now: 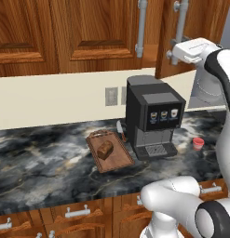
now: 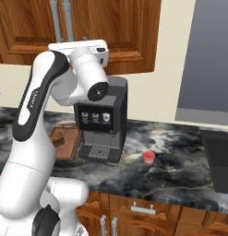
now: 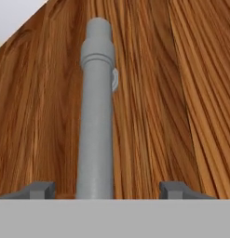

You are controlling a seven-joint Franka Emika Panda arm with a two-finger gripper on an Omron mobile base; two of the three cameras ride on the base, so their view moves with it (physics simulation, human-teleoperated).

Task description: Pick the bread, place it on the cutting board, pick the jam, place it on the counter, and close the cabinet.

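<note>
The bread (image 1: 105,148) lies on the cutting board (image 1: 110,151), left of the coffee machine. The jam (image 1: 198,143) stands on the dark marble counter (image 1: 42,158), to the right of the machine; the right base view shows the jam (image 2: 148,157) as well. High up, the cabinet door (image 1: 200,28) on the right stands ajar. My gripper (image 1: 173,52) is at the lower end of its grey tube handle (image 1: 180,23). In the hand view the handle (image 3: 95,116) runs up between the fingertips (image 3: 42,189) of my gripper (image 3: 107,190), which is open, with a gap on each side.
A black coffee machine (image 1: 153,116) stands on the counter under the cabinet, between board and jam. A second grey handle (image 1: 141,28) hangs on the neighbouring shut door. Drawers with short silver handles (image 1: 77,213) line the counter front. A dark appliance (image 2: 212,60) fills the right.
</note>
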